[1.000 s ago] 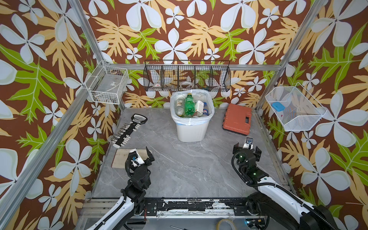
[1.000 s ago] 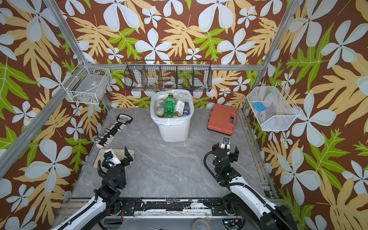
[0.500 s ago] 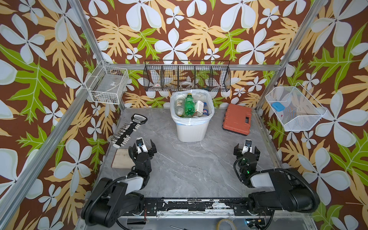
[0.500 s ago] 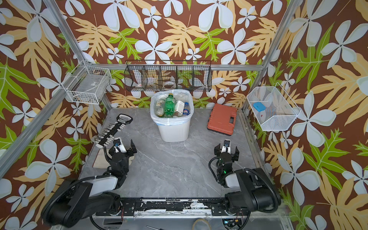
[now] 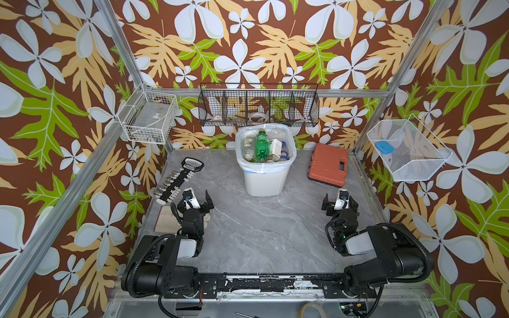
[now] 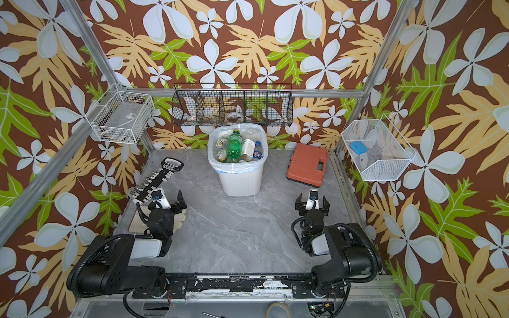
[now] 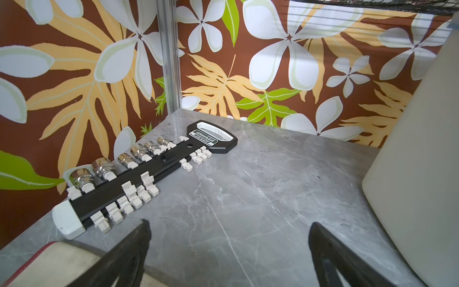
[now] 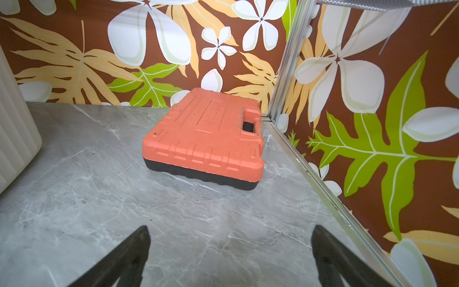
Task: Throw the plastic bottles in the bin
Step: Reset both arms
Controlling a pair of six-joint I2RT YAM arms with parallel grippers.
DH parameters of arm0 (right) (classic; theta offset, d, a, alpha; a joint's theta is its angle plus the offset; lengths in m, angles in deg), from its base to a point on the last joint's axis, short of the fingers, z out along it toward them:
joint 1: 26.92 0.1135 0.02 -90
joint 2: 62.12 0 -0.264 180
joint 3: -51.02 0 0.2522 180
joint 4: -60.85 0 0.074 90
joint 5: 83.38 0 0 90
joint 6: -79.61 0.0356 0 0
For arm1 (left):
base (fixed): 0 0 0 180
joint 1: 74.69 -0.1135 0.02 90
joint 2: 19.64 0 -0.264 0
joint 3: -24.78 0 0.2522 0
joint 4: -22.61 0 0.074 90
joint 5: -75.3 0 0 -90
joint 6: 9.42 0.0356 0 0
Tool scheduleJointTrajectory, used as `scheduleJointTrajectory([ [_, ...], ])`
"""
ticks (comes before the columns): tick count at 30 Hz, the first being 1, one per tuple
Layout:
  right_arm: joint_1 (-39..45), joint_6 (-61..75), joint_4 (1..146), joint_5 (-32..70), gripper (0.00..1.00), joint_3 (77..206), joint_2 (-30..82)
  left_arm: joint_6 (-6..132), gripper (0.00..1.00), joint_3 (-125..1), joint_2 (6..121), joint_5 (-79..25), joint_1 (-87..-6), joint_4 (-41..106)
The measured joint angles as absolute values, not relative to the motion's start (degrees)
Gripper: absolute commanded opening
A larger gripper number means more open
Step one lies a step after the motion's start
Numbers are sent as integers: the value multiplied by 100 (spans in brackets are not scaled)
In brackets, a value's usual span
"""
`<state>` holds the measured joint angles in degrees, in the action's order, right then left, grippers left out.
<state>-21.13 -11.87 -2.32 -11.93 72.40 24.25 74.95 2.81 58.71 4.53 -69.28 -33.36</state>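
The bin (image 5: 265,179) (image 6: 242,180) stands at the back middle of the table, a white basket with a translucent bag over its rim. Several plastic bottles lie inside it, among them a green one (image 5: 261,143) (image 6: 234,144) on top. My left gripper (image 5: 192,201) (image 6: 161,202) (image 7: 229,225) is open and empty, low over the table, front left of the bin (image 7: 409,174). My right gripper (image 5: 340,202) (image 6: 312,202) (image 8: 231,228) is also open and empty, front right of the bin (image 8: 15,139).
A black socket rail (image 5: 179,179) (image 7: 149,171) lies at the left wall. A beige board (image 5: 165,220) lies under the left wrist. An orange tool case (image 5: 329,163) (image 8: 206,141) sits at the back right. Wire baskets (image 5: 259,106) hang on the walls.
Both arms have folded down to lie low along the front edge of the table. The grippers stay open and empty, and the bin's contents have not moved.
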Motion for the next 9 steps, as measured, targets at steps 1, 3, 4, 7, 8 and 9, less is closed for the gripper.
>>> scheduleJointTrajectory([
  [1, -2113, -1187, -232, -1201, 100, 7247, 2425, 7500, 100, 279, 5871, 439, -6928, -3334],
  [3, -2111, -1185, -232, -1225, 100, 7273, 2425, 7537, 100, 257, 5879, 321, -6928, -3332],
  [4, -2111, -1180, -232, -1252, 99, 7286, 2425, 7561, 100, 237, 5884, 258, -6928, -3332],
  [7, -2111, -1167, -232, -1291, 100, 7290, 2425, 7596, 100, 220, 5888, 166, -6928, -3327],
  [8, -2111, -1167, -232, -1291, 100, 7290, 2425, 7596, 100, 213, 5888, 155, -6930, -3327],
  [9, -2111, -1167, -232, -1289, 99, 7290, 2425, 7596, 100, 209, 5888, 155, -6932, -3329],
])
